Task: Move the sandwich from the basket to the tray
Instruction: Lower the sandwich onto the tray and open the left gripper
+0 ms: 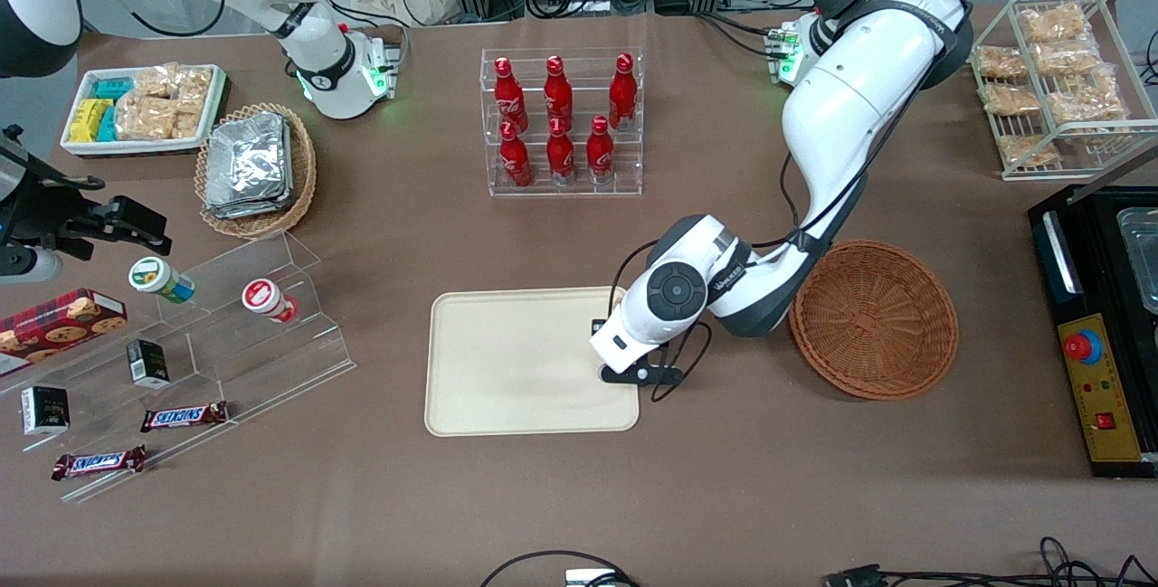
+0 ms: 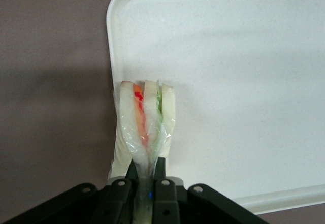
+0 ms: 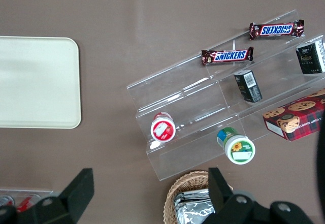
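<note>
My left gripper [image 2: 146, 165] is shut on the sandwich [image 2: 144, 117], a clear-wrapped wedge of pale bread with orange-red and green filling, pinched by its narrow end. It hangs over the cream-beige tray [image 2: 244, 82], just inside the rim nearest the basket. I cannot tell whether it touches the tray. In the front view the gripper [image 1: 626, 363] is over that same end of the tray [image 1: 516, 361], and the wrist hides the sandwich. The reddish-brown wicker basket [image 1: 873, 320] lies empty beside the tray, toward the working arm's end.
A clear rack of red bottles [image 1: 561, 121] stands farther from the front camera than the tray. A clear stepped shelf [image 1: 226, 325] with snacks and a tan basket of foil packs [image 1: 253, 166] lie toward the parked arm's end. A black control box [image 1: 1099, 334] lies toward the working arm's end.
</note>
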Robot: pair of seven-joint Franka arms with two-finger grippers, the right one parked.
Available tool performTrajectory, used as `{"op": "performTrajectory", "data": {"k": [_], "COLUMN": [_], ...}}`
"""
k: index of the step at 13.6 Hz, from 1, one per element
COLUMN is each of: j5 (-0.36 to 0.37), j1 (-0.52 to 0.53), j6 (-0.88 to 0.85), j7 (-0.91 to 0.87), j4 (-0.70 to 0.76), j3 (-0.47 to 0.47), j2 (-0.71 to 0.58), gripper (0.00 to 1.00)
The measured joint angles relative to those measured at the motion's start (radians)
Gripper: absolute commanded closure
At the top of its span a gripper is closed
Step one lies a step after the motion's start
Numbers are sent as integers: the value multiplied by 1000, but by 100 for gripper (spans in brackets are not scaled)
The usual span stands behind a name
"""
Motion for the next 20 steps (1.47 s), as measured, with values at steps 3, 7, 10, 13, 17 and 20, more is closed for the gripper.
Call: {"op": "performTrajectory", "data": {"k": [3, 7, 10, 13, 17, 20], "j5": [0, 0, 0, 0, 0, 0], "j1": [0, -13, -21, -20, -19, -16], "j6": [29, 90, 114, 114, 115, 77], "j7": [0, -1, -5, -5, -4, -4], "j4": [5, 6, 9, 15, 36, 40], "j3": [0, 0, 0, 1, 1, 0], "j2": [2, 22, 34, 35, 28, -16], "gripper": [100, 100, 89, 0, 0, 0]}}
